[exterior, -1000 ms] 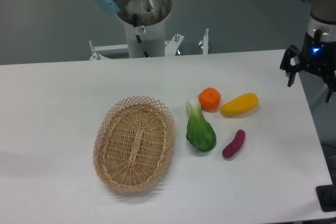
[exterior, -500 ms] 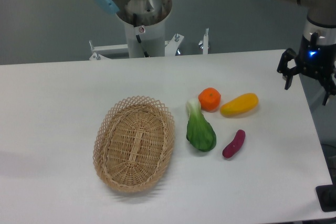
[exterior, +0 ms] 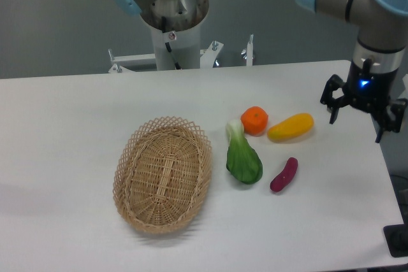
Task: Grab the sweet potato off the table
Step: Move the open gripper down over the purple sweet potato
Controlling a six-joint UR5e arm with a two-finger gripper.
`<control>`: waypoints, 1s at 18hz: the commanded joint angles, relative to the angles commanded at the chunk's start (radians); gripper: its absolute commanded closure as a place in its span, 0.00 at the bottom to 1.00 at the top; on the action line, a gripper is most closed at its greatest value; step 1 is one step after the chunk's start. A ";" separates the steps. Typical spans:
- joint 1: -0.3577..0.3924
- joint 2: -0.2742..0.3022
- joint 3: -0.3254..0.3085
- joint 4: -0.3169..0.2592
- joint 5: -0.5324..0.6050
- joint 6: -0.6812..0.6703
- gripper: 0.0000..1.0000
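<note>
Sweet potato [exterior: 284, 174] is lying flat on the white worktop [exterior: 76, 119], and nothing is touching it. It is the small purple one. Taking the sweet potato as the marker: the green leafy vegetable [exterior: 243, 156] is lying just to its left, the long yellow vegetable [exterior: 291, 127] is sitting just above it, and the round orange fruit [exterior: 254, 120] is resting up and to the left, next to the yellow one. The woven basket [exterior: 163, 174] is sitting well off to the left.

The pincer [exterior: 359, 116] is hanging up and to the right of the sweet potato, well apart from it, near the edge of the worktop. Its fingers are standing apart and holding nothing.

The step in hand looks like getting the pincer over the sweet potato. To do it well, the arm should be bringing the pincer right above the middle of the purple body. The sweet potato is lying slanted, so the pincer should be turning until its fingers are sitting across the thin way, not along the long way. It should be coming straight down with the fingers wide, staying away from the green leaves and the yellow vegetable. The skin looks smooth and round, so a squeeze at the middle is safest, or it might be slipping out.
</note>
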 joint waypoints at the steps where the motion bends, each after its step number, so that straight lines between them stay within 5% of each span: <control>1: -0.014 -0.011 -0.012 0.018 -0.002 -0.009 0.00; 18: -0.097 -0.121 -0.259 0.259 0.179 -0.051 0.00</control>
